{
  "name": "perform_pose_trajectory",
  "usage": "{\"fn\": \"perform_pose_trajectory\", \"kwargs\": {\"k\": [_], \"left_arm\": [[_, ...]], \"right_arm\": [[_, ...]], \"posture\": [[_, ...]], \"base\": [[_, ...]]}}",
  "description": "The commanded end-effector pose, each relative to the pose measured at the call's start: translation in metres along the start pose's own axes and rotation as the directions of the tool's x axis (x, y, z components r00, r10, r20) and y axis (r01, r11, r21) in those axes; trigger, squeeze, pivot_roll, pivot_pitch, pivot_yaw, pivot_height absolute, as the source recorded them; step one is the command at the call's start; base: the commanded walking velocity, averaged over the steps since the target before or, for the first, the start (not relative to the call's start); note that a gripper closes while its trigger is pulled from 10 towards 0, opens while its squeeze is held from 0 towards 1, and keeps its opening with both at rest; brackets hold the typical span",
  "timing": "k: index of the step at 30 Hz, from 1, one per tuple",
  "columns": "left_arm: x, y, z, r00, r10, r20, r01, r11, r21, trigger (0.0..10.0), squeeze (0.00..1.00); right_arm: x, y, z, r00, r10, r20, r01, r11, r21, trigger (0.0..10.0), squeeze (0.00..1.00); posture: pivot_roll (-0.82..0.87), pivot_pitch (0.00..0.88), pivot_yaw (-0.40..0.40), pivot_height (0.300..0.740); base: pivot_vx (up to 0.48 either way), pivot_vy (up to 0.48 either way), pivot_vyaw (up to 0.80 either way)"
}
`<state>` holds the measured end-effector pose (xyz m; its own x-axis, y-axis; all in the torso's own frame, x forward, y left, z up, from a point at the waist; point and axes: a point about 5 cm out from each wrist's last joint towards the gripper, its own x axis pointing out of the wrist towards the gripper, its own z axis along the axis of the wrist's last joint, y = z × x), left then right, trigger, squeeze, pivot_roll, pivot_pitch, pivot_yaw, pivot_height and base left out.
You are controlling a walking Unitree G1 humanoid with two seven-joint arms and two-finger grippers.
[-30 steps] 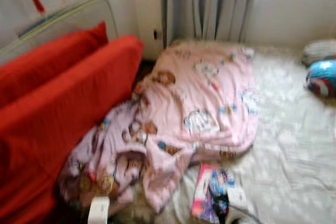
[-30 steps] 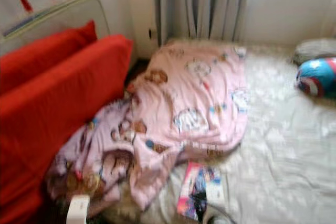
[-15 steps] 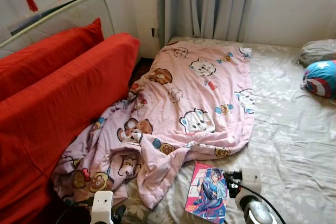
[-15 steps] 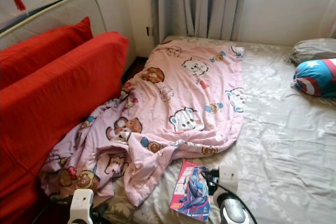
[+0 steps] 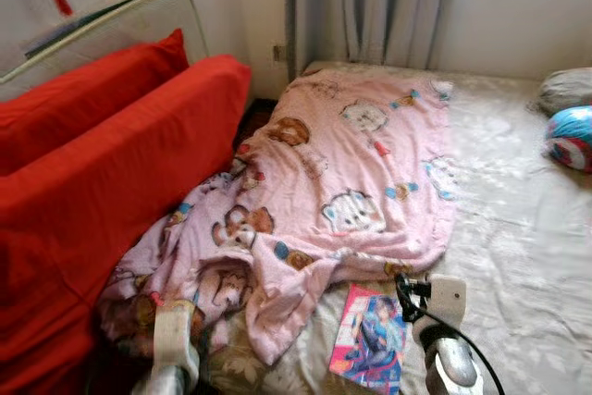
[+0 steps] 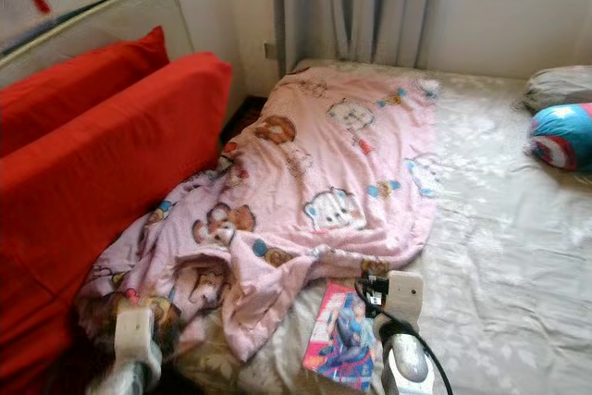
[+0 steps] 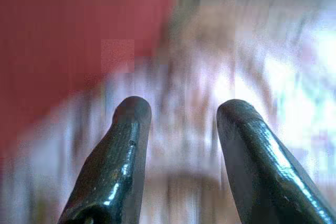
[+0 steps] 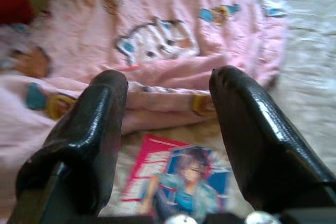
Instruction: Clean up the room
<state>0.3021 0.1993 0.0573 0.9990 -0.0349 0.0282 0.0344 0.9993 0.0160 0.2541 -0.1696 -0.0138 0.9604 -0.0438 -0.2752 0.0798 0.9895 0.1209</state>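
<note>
A pink cartoon-print blanket [image 5: 342,173] lies rumpled across the left half of the bed, its lower part bunched against the red sofa. A pink and blue comic book [image 5: 372,339] lies flat on the sheet just below the blanket's edge. My right gripper [image 8: 168,95] hangs open above the book [image 8: 181,182] and the blanket's hem [image 8: 157,40]; its wrist [image 5: 442,321] rises at the bottom right. My left gripper [image 7: 178,114] is open over the bunched blanket near the sofa; its wrist [image 5: 173,339] shows at the bottom left.
A red sofa [image 5: 102,191] with a red cushion stands close along the bed's left side. The pale patterned sheet [image 5: 527,256] stretches to the right. A blue and red round pillow [image 5: 572,136] and a grey pillow [image 5: 566,88] lie at the far right. Curtains [image 5: 370,6] hang behind.
Both wrists have risen further into the head views. The right one now stands beside the comic book's upper right corner. The camera has shifted slightly.
</note>
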Motion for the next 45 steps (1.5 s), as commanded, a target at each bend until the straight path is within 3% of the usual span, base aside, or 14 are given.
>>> {"fn": "perform_pose_trajectory", "kwargs": {"k": [1,5,14,17,23,33,40,45], "left_arm": [[-0.010,0.001,-0.013,0.999,0.005,-0.049,-0.006,1.000,-0.017,10.0,0.00],[-0.007,0.003,-0.007,1.000,-0.005,-0.027,0.005,1.000,-0.008,10.0,0.00],[-0.023,0.005,-0.013,0.998,0.015,-0.060,-0.015,1.000,-0.005,10.0,0.00],[-0.031,-0.001,-0.023,0.997,0.018,-0.081,-0.019,1.000,-0.017,10.0,0.00],[-0.030,-0.008,-0.021,0.996,0.036,-0.082,-0.038,0.999,-0.028,10.0,0.00],[-0.029,0.001,-0.017,0.995,0.061,-0.073,-0.063,0.998,-0.015,10.0,0.00],[-0.020,0.001,-0.005,0.998,0.057,-0.037,-0.057,0.998,-0.009,10.0,0.00],[-0.030,0.004,-0.005,0.997,0.060,-0.038,-0.060,0.998,-0.004,10.0,0.00]], "right_arm": [[0.002,-0.003,0.007,0.999,-0.012,0.032,0.012,1.000,0.000,10.0,0.00],[0.004,-0.005,0.010,0.999,-0.011,0.047,0.011,1.000,0.001,10.0,0.00],[0.005,-0.017,0.017,0.997,-0.027,0.068,0.028,1.000,-0.012,10.0,0.00],[0.011,-0.023,0.028,0.996,-0.025,0.087,0.027,0.999,-0.032,10.0,0.00],[0.015,-0.031,0.039,0.993,-0.030,0.111,0.035,0.999,-0.041,10.0,0.00],[0.020,-0.023,0.048,0.989,-0.009,0.148,0.013,1.000,-0.027,10.0,0.00],[0.022,-0.015,0.048,0.989,-0.011,0.149,0.012,1.000,-0.004,10.0,0.00],[0.018,-0.007,0.042,0.989,0.010,0.145,-0.009,1.000,-0.004,10.0,0.00]], "posture": [[-0.07,0.000,0.070,0.740],[-0.08,0.000,0.077,0.740],[-0.05,0.000,0.025,0.740],[-0.05,0.000,0.004,0.740],[-0.05,0.000,-0.045,0.740],[-0.03,0.000,-0.028,0.740],[-0.01,0.000,-0.011,0.740],[0.01,0.000,0.004,0.740]], "base": [[0.000,0.000,0.00],[0.000,0.000,0.00],[0.000,0.000,0.00],[0.000,0.000,0.00],[0.000,0.000,0.00],[0.000,0.000,0.00],[0.000,0.000,0.00],[0.000,0.000,0.00]]}}
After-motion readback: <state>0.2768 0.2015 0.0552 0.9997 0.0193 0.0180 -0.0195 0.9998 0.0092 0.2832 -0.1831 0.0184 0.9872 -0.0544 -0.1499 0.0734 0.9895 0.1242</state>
